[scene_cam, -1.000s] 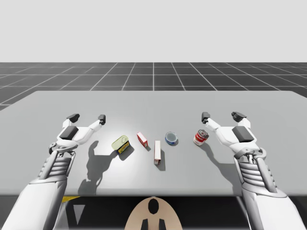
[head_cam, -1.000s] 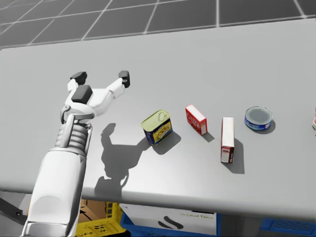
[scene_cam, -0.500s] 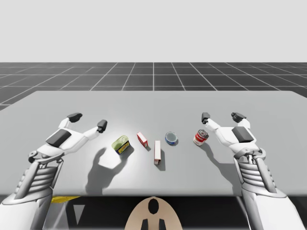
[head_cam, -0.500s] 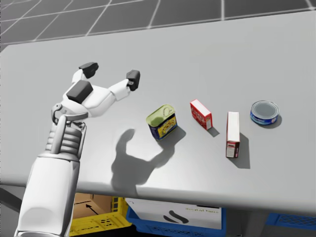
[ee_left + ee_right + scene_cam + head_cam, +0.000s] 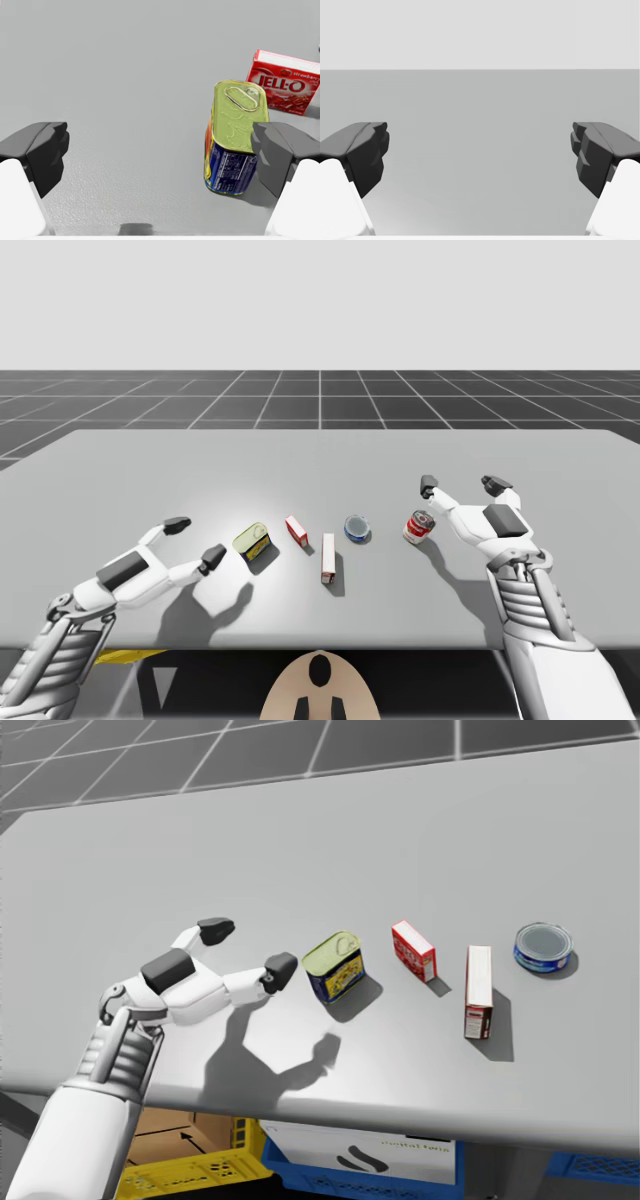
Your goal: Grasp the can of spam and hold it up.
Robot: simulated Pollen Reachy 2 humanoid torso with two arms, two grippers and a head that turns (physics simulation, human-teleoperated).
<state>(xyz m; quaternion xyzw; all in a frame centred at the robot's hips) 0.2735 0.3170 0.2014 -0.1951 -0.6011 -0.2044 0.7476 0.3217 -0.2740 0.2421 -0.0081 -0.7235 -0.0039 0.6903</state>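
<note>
The spam can (image 5: 252, 540) (image 5: 335, 966) (image 5: 234, 136) is a rectangular tin with a yellow-green pull-tab lid and blue sides, standing on the grey table (image 5: 320, 455). My left gripper (image 5: 194, 543) (image 5: 248, 950) (image 5: 160, 150) is open, low over the table, just left of the can. In the left wrist view the can stands ahead of the gripper, close to one fingertip (image 5: 280, 150). My right gripper (image 5: 458, 483) (image 5: 480, 150) is open at the right, beside a red and white round can (image 5: 418, 526).
A small red box (image 5: 296, 530) (image 5: 413, 950) (image 5: 280, 82) lies just right of the spam can. Further right are a tall red and white box (image 5: 328, 558) (image 5: 479, 991) and a flat blue tin (image 5: 356, 529) (image 5: 543, 946). Crates (image 5: 300, 1165) show below the front edge.
My left arm has swung down and toward the front of the table, bringing its open gripper low beside the spam can. My head has turned slightly. The right arm has not moved.
</note>
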